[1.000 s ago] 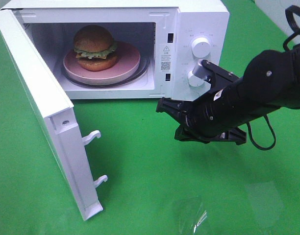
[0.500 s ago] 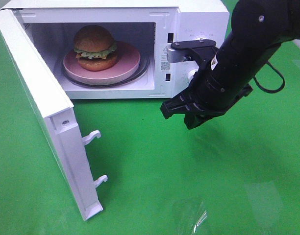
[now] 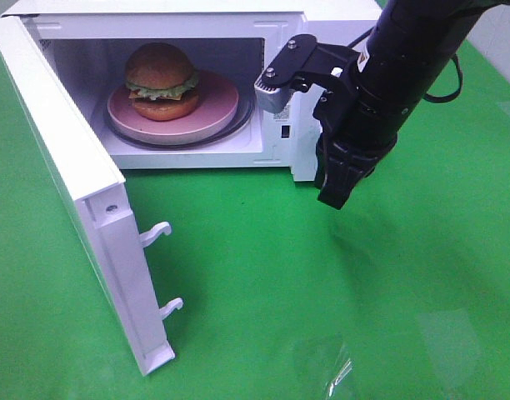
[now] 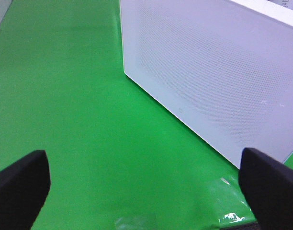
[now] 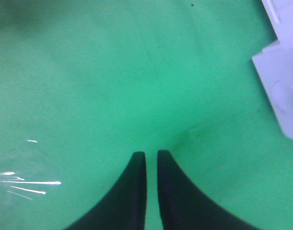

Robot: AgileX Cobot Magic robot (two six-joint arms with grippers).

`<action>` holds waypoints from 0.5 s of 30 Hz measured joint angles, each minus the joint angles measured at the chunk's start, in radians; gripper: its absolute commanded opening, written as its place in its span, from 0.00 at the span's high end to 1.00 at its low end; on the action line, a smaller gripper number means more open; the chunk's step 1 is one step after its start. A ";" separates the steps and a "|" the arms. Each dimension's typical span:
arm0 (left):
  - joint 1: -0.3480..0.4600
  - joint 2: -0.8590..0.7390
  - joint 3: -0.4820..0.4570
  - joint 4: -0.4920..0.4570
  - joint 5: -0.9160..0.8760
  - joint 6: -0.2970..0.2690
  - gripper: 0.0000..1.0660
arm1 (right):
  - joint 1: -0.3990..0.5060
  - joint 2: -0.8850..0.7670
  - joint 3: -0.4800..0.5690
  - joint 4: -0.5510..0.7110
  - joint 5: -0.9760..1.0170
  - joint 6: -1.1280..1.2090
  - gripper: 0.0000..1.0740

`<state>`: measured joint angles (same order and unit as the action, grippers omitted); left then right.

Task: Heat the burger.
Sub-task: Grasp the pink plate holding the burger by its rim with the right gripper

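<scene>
The burger (image 3: 160,79) sits on a round pink plate (image 3: 220,107) inside the white microwave (image 3: 197,8). The microwave's door (image 3: 72,183) stands swung wide open to the left. My right gripper (image 3: 335,198) hangs fingers-down in front of the control panel, over the green cloth, and its arm hides the knobs. In the right wrist view the right gripper (image 5: 152,154) has its fingers almost touching, with nothing between them. My left gripper (image 4: 144,158) is open and empty, looking at the door's outer face (image 4: 208,72). It does not appear in the exterior view.
Green cloth (image 3: 263,275) covers the table in front of the microwave. The open door's latch hooks (image 3: 159,233) stick out toward the middle. A shiny glare patch (image 3: 326,371) lies near the front edge. A corner of the microwave (image 5: 280,81) shows in the right wrist view.
The right arm has risen from low in front of the microwave and turned, so its gripper now points down before the control panel. Burger, plate and door have not moved.
</scene>
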<state>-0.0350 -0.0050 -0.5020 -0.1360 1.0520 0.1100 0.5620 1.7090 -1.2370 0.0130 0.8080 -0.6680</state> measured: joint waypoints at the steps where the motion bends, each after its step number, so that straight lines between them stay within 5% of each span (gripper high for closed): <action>1: 0.000 0.000 0.000 0.000 0.000 0.000 0.06 | 0.000 0.000 -0.005 -0.001 -0.004 -0.097 0.91; 15: 0.000 0.000 0.000 0.000 0.000 0.000 0.06 | 0.000 0.000 -0.007 -0.013 -0.062 -0.633 0.86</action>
<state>-0.0350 -0.0050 -0.5020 -0.1360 1.0520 0.1100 0.5620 1.7090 -1.2440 0.0000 0.7460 -1.3010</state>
